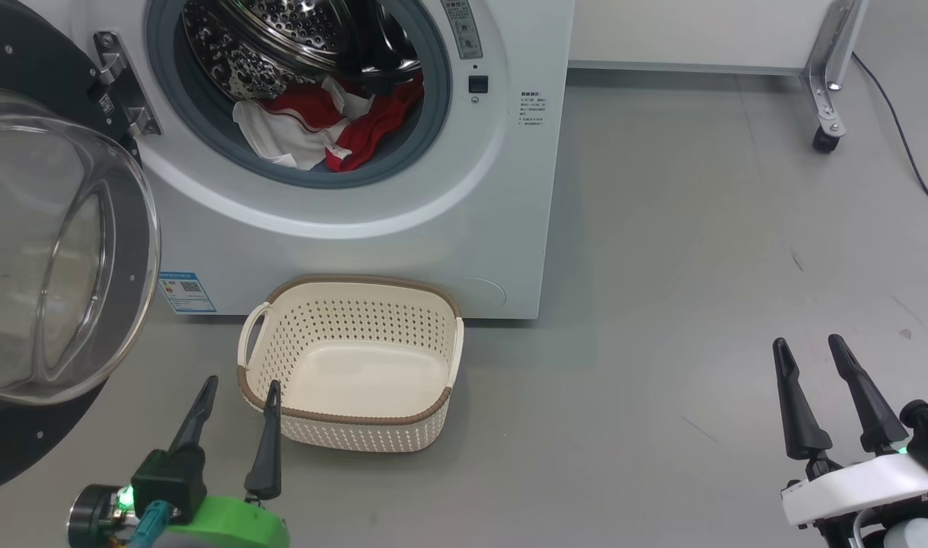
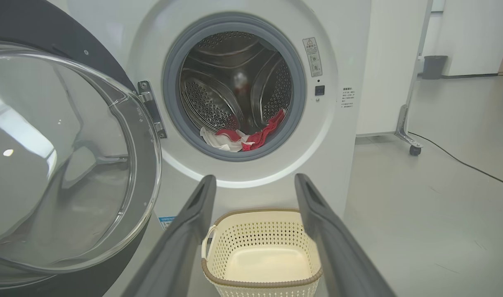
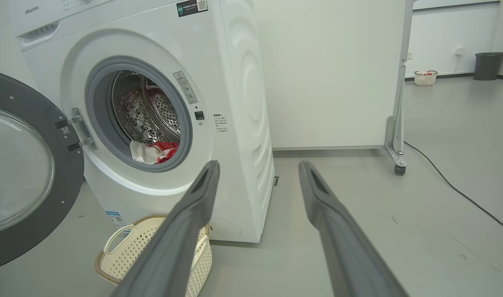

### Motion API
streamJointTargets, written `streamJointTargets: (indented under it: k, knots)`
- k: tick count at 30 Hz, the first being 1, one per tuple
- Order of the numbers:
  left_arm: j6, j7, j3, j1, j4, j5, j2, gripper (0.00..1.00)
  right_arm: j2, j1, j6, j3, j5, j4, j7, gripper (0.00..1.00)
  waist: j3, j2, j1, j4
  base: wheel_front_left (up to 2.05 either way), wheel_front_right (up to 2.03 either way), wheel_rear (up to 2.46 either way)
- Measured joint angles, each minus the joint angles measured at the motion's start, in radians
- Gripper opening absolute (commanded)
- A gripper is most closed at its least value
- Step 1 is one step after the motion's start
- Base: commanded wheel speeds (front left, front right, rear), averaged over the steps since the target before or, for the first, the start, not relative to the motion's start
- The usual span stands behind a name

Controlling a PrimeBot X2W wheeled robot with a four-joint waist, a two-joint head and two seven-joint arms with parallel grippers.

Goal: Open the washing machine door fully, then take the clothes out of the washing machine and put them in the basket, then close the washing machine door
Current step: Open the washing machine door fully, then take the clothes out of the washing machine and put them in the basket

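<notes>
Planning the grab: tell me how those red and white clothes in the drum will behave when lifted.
The clothes lie crumpled at the front of the drum, so they are probably floppy and will drape from a pinch. Red and white pieces overlap, so one grab may drag several out. A trailing end might catch the grey seal.

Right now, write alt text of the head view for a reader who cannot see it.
A white washing machine stands with its door wide open at the left and red and white clothes in the drum. An empty cream basket sits on the floor before it. The left gripper and right gripper hover open below.
</notes>
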Motion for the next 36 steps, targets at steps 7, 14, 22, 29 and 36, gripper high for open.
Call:
streamJointTargets:
  k: [7,14,22,29,36]
  knots:
    - [0.010,-0.010,-0.037,0.005,0.000,-0.061,0.000,1.00,0.005,0.000,0.000,0.000,-0.009,0.000,0.000,1.00,0.002,0.0000,0.0000,-0.002,0.00,0.00,0.00]
    - [0.023,-0.019,-0.053,0.005,-0.002,-0.080,0.001,1.00,0.008,0.000,0.000,0.002,-0.011,0.002,0.000,1.00,0.002,0.0000,0.0000,-0.004,0.00,0.00,0.00]
    - [0.047,-0.027,-0.066,0.005,-0.004,-0.077,0.002,1.00,0.007,0.001,0.000,0.008,-0.028,0.012,0.000,1.00,0.000,0.0000,0.0000,-0.007,0.00,0.00,0.00]
    - [0.059,-0.027,-0.082,0.005,-0.004,-0.077,0.002,1.00,0.007,0.003,0.000,0.011,-0.035,0.015,0.000,1.00,0.001,0.0000,0.0000,-0.007,0.00,0.00,0.00]
    - [0.072,-0.027,-0.086,0.005,-0.004,-0.077,0.002,1.00,0.007,0.003,0.000,0.011,-0.035,0.015,0.000,1.00,0.003,0.0000,0.0000,-0.004,0.00,0.00,0.00]
